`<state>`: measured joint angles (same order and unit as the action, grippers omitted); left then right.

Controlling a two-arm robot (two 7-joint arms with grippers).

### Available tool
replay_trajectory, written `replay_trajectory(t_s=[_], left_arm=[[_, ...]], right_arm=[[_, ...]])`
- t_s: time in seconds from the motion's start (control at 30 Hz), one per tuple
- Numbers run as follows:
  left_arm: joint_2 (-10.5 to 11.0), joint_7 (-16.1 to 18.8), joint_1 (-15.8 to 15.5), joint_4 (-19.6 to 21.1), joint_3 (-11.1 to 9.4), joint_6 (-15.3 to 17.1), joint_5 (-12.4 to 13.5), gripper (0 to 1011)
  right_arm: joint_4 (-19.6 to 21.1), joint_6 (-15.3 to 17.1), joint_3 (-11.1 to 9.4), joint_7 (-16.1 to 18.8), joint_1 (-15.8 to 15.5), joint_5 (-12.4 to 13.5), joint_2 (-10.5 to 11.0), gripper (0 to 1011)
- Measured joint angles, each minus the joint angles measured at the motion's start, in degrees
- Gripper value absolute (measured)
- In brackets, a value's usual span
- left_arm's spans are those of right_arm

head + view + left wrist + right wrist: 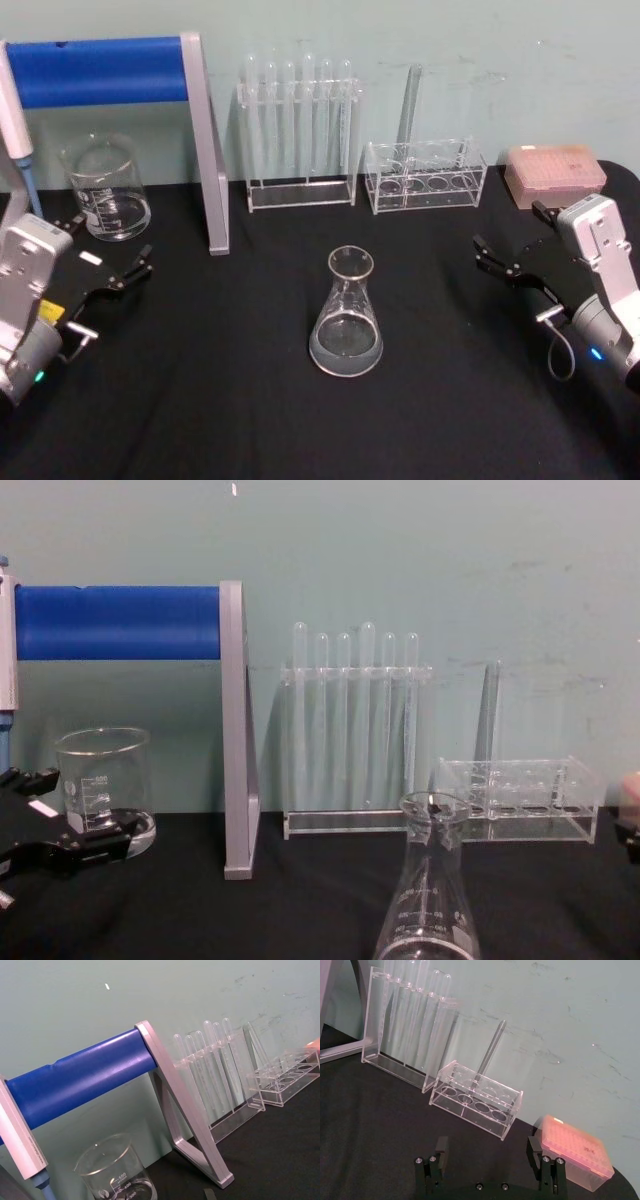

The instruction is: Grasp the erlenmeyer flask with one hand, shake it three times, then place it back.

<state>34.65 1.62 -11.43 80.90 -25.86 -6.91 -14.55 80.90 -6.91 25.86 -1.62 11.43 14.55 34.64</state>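
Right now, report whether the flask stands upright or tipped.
Upright: the erlenmeyer flask rests on its wide base, neck pointing up.

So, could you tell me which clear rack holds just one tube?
The low, box-shaped clear plastic rack on the right; the taller clear rack holds six tubes.

An erlenmeyer flask (pixel 346 315) stands upright on a black table (pixel 250 410), midway between the left gripper (pixel 110 245) and the right gripper (pixel 510 232), well apart from both. Each gripper hovers above the table at its own side with its fingers spread, pointing inward. A glass beaker (pixel 107 190) sits just beyond the left gripper's fingers, beside a blue-barred stand (pixel 205 150). A pink tip box (pixel 555 172) lies just behind the right gripper. Two clear tube racks (pixel 300 140) line the wall beyond.
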Motion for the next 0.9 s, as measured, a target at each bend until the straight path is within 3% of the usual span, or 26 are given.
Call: replay_trajectory(t_s=[0.9], left_arm=[[0.0, 0.0, 0.0, 0.0, 0.0, 0.0, 0.0, 1001]], right_arm=[[0.0, 0.0, 0.0, 0.0, 0.0, 0.0, 0.0, 1000]])
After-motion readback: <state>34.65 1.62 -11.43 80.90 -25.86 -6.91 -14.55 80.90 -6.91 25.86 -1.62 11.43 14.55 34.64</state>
